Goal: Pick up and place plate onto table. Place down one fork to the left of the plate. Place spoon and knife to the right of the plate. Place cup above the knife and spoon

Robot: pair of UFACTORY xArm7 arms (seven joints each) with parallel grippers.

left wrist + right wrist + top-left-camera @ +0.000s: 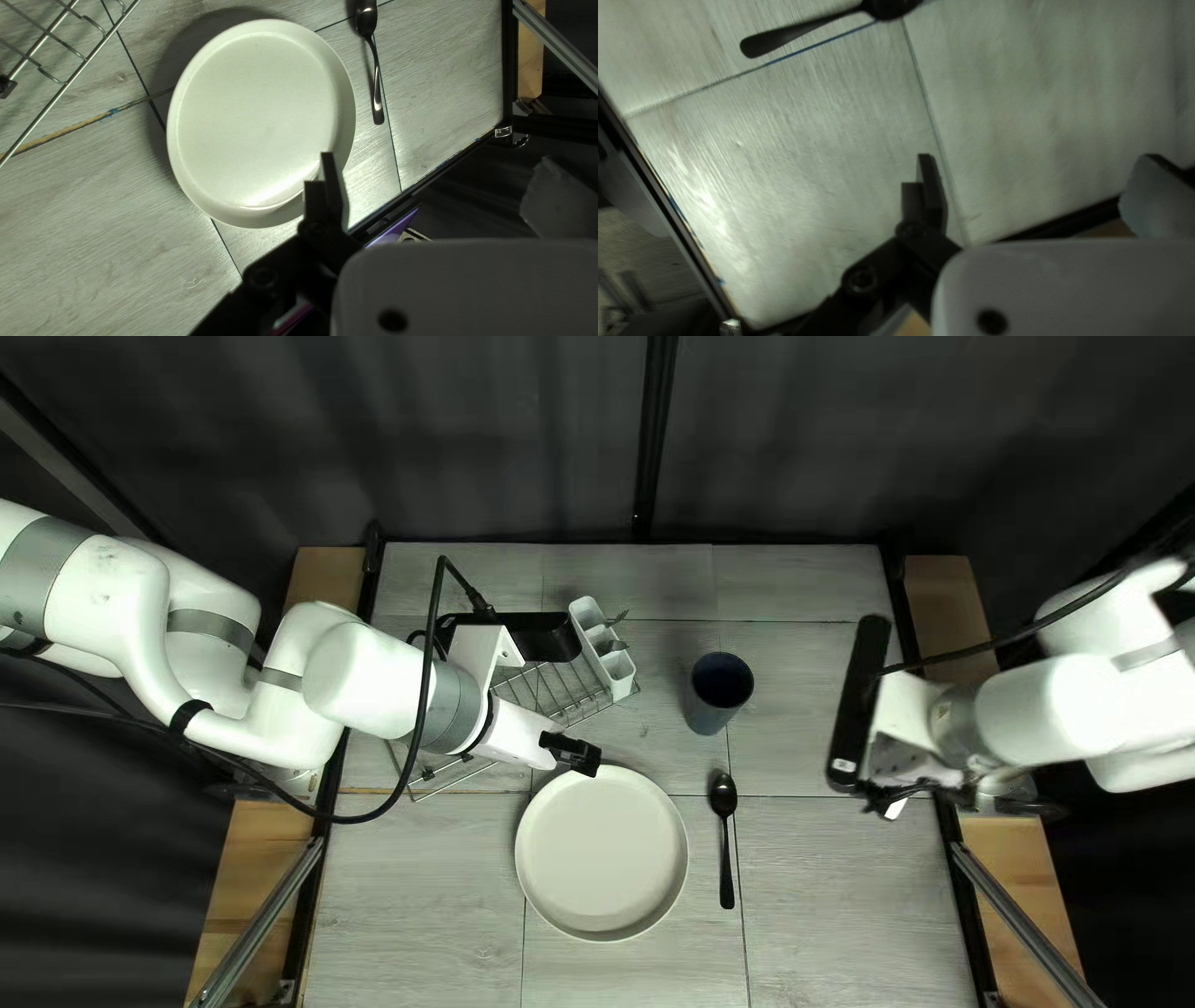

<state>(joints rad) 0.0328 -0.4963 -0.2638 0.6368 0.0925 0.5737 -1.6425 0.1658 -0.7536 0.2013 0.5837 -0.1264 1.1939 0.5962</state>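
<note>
The pale plate [601,853] lies on the table, with the dark spoon [725,834] right of it, bowl toward the far edge. The dark blue cup [718,692] stands farther back. My left gripper [576,754] is above the plate's far-left rim. In the left wrist view, my left gripper [433,157] is open and empty, one finger overlapping the plate [261,118]. At the right edge, my right gripper [899,765] is well apart from the spoon. In the right wrist view, my right gripper [1030,157] is open over bare table, the spoon [803,32] lying ahead.
Behind the plate stands a wire rack [554,691], partly under my left arm. A white utensil holder [603,647] at its right side has cutlery in it; individual forks or knives cannot be told apart. My left wrist's black camera is beside the holder.
</note>
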